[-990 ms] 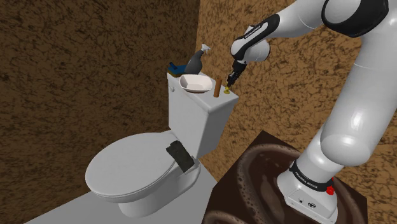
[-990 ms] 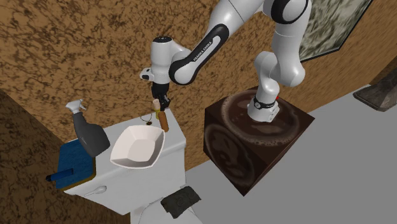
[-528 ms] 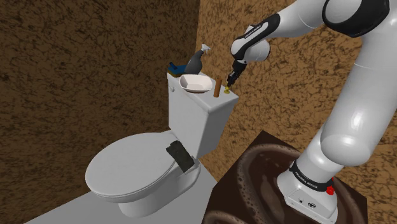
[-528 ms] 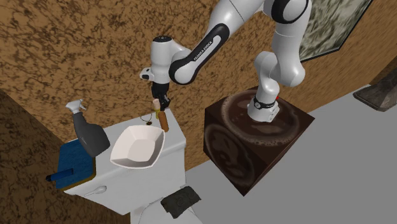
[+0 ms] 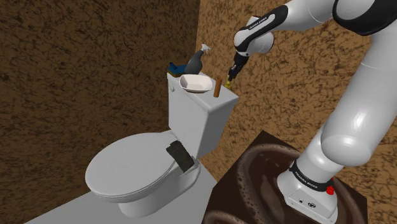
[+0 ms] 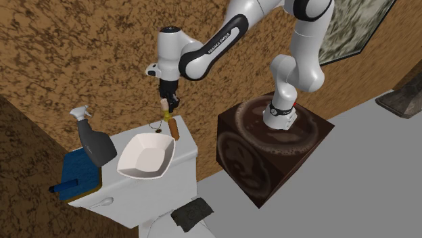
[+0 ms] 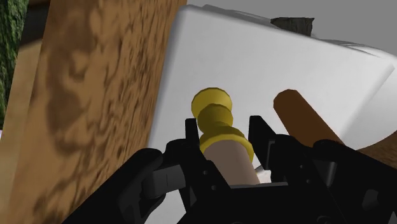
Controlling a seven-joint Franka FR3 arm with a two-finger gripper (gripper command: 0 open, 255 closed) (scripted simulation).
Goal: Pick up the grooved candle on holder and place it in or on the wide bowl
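Observation:
My black gripper is shut on the grooved candle on holder. The candle is a pale cylinder on a gold turned base, clasped between both fingers. It hangs a little above the white toilet tank lid, its gold base pointing down. The wide white bowl rests on the same lid, to the shoulder view's left of the gripper. A brown cylinder stands between bowl and candle.
A dark spray bottle and a blue object sit on the lid beyond the bowl. A dark pad lies on the closed toilet seat. Brown walls close in behind the tank. The stand is at lower right.
The gripper has risen with the candle, lifting its gold base off the tank lid. The bowl, brown cylinder and bottle have not moved.

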